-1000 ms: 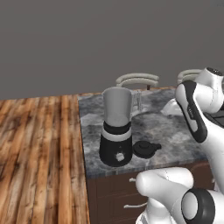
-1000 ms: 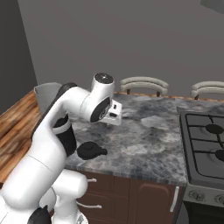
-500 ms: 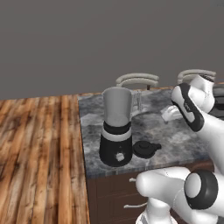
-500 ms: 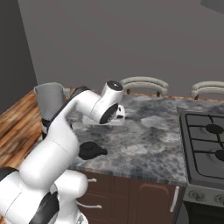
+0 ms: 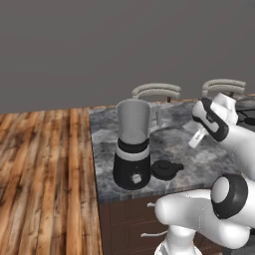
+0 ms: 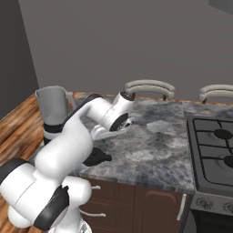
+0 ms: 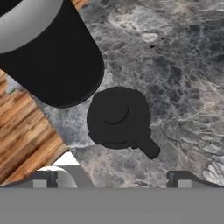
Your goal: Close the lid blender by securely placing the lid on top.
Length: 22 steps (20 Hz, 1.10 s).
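Blender (image 5: 132,144) close beside lid (image 5: 164,170); open marble opposite.

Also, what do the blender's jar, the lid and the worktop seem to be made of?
Jar: probably plastic or glass, grey and translucent-looking. Lid: likely plastic, uniformly black with little shine. Worktop: seemingly marble or similar stone, given its mottled grey veining; real or imitation, I can't tell.

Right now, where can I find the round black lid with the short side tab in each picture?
Left base view: right of centre, low, the round black lid beside the blender's black base.
Right base view: left of centre, partly behind the white arm.
Hand view: near the middle, tab toward lower right.
Shared landmark: the grey marbled countertop under it.
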Available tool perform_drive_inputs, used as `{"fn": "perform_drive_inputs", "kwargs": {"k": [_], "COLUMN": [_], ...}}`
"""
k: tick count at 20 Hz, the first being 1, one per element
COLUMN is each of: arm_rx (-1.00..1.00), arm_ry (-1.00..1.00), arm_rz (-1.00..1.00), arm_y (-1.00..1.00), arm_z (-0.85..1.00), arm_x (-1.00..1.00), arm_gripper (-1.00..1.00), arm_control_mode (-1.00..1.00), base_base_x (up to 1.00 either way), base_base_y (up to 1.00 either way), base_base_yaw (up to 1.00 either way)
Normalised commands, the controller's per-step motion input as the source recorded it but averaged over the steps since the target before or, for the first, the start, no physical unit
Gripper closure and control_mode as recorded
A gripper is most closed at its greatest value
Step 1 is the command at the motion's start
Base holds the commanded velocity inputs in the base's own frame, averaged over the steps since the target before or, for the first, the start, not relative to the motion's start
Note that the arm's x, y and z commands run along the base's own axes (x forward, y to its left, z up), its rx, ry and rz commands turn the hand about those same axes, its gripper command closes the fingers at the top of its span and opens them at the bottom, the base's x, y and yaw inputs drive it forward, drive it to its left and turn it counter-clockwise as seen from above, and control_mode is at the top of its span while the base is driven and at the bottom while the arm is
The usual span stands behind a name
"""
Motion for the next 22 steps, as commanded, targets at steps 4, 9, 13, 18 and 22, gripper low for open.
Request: {"fn": "perform_drive_inputs", "kwargs": {"k": [4,9,13,18,22], "arm_rx": [0.00,0.01,0.03,0.07,0.09], "arm_ry": [-0.22,-0.34,-0.26,-0.14,-0.05], "arm_rz": [0.38,0.36,0.29,0.24,0.12], "arm_y": [0.15,0.41,0.47,0.05,0.00], "arm_z": [-0.49,-0.45,-0.38,-0.28,-0.11], "arm_x": [0.00,0.10,0.32,0.27,0.24], "arm_gripper": [-1.00,-1.00,-1.00,-1.00,-1.00], "arm_control_mode": [-1.00,-1.00,-1.00,-1.00,-1.00], "base_base_x": [0.00,0.00,0.00,0.00,0.00], "base_base_y": [0.00,0.00,0.00,0.00,0.00], "base_base_yaw": [0.00,0.00,0.00,0.00,0.00]}}
